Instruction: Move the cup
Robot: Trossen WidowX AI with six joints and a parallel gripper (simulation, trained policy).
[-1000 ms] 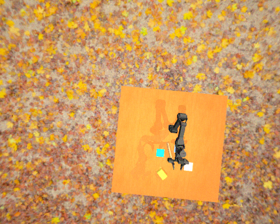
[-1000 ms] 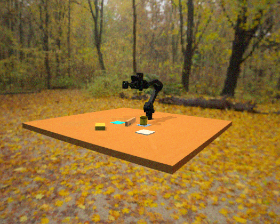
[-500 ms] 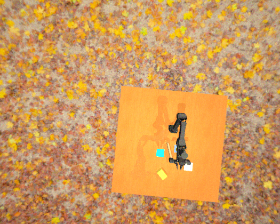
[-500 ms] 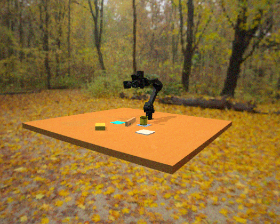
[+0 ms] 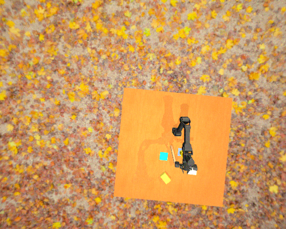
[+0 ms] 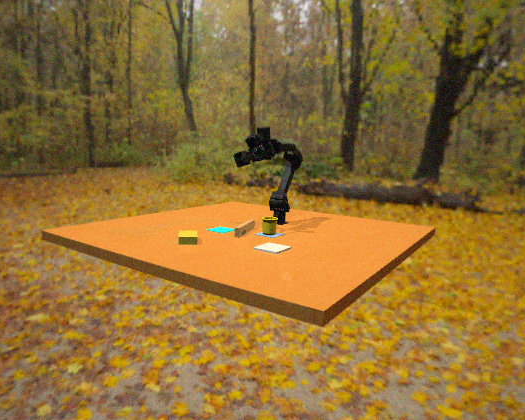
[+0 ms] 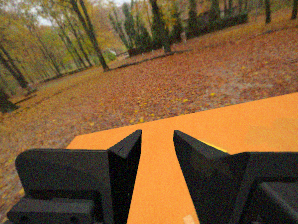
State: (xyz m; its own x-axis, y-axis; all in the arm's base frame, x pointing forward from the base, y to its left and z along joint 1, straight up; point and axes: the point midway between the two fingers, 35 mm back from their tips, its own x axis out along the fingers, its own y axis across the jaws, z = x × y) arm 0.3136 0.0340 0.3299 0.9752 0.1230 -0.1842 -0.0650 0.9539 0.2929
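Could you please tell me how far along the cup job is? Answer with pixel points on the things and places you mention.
Nothing looks done: the yellow cup (image 5: 181, 153) (image 6: 269, 226) stands upright on the blue pad (image 5: 179, 151) (image 6: 260, 234). Nothing is in hand; the gripper (image 6: 236, 159) (image 7: 157, 132) is partly open, high above the table. Left: grasping, carrying it to the other pad, probably the cyan one (image 5: 163, 156) (image 6: 220, 230), and releasing.
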